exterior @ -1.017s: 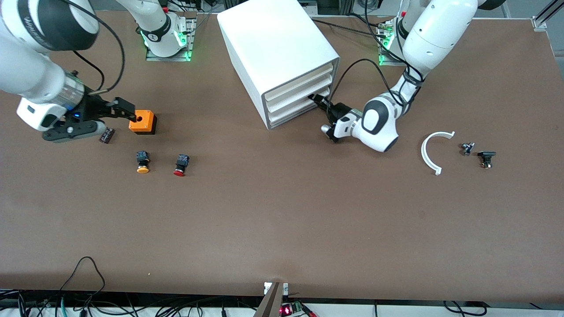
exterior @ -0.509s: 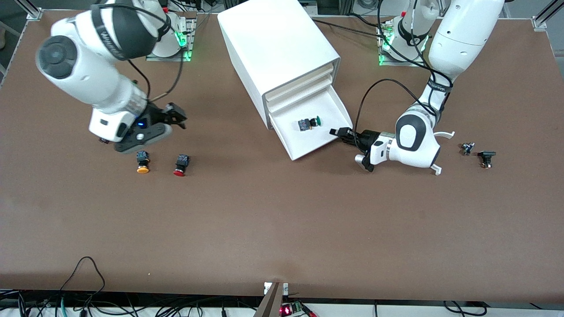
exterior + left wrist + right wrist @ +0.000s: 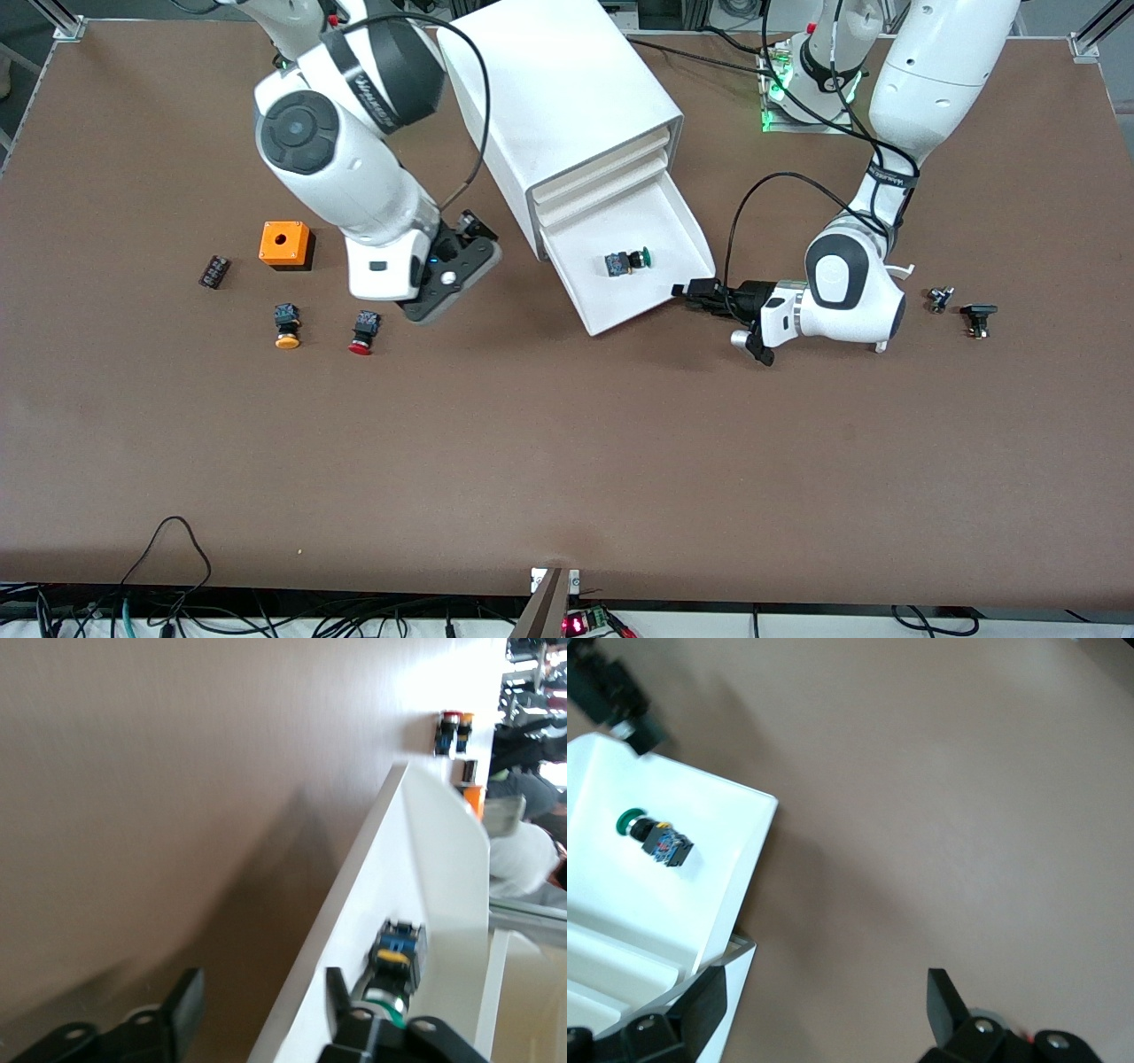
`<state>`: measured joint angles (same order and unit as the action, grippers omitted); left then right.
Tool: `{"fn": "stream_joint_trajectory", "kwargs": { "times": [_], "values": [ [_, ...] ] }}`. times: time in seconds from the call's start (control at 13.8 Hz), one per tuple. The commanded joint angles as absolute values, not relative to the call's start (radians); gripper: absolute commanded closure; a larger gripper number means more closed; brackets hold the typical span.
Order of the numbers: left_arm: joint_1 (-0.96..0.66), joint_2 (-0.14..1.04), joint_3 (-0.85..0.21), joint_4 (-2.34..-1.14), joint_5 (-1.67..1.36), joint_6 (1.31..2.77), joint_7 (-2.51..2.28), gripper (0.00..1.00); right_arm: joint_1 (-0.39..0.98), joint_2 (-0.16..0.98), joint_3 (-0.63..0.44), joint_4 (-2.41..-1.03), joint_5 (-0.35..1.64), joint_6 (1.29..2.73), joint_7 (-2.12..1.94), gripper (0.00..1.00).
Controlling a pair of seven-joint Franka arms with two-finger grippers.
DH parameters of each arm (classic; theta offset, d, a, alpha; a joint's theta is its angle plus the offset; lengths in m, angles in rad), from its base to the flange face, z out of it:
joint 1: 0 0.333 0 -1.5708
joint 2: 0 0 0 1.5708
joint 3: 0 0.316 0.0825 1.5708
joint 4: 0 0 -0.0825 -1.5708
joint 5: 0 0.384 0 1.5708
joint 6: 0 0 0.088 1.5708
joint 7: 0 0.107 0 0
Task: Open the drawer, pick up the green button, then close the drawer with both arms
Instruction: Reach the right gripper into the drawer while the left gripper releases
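Note:
The lowest drawer of the white cabinet stands pulled out. The green-capped button lies on its side in it. My left gripper is low at the drawer's front corner, toward the left arm's end. In the left wrist view it is open, one finger inside the drawer's front wall and one outside, with the button close by. My right gripper is open and empty over the table beside the cabinet. Its view shows the button in the drawer.
An orange box, a yellow-capped button, a red-capped button and a small black part lie toward the right arm's end. A white arc and two small dark parts lie by the left arm.
The lowest drawer went from shut to pulled out, drawn by my left gripper, and the button came into view. My right arm swung from the orange box to beside the cabinet.

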<state>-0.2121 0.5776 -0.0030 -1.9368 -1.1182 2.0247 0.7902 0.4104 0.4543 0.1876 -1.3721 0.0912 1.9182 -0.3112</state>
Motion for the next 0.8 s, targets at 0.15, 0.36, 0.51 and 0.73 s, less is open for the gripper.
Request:
{"fn": "stream_joint_trajectory", "kwargs": {
  "times": [0.15, 0.36, 0.51, 0.73],
  "values": [
    [-0.192, 0.393, -0.006, -2.014, -1.117, 2.129, 0.773, 0.00, 0.428, 0.610, 0.290, -1.230, 0.098, 1.928, -0.527, 0.00],
    [-0.106, 0.289, -0.006, -2.040, -1.123, 2.273, 0.772, 0.00, 0.498, 0.652, 0.296, -1.226, 0.084, 1.928, -0.714, 0.00],
    [-0.094, 0.249, -0.006, -2.063, -1.123, 2.363, 0.772, 0.00, 0.547, 0.655, 0.295, -1.226, 0.000, 1.918, -0.748, 0.00],
    [-0.046, 0.195, 0.001, -2.068, -1.091, 2.367, 0.784, 0.00, 0.572, 0.695, 0.296, -1.221, -0.041, 1.942, -0.773, 0.00]
  ]
}}
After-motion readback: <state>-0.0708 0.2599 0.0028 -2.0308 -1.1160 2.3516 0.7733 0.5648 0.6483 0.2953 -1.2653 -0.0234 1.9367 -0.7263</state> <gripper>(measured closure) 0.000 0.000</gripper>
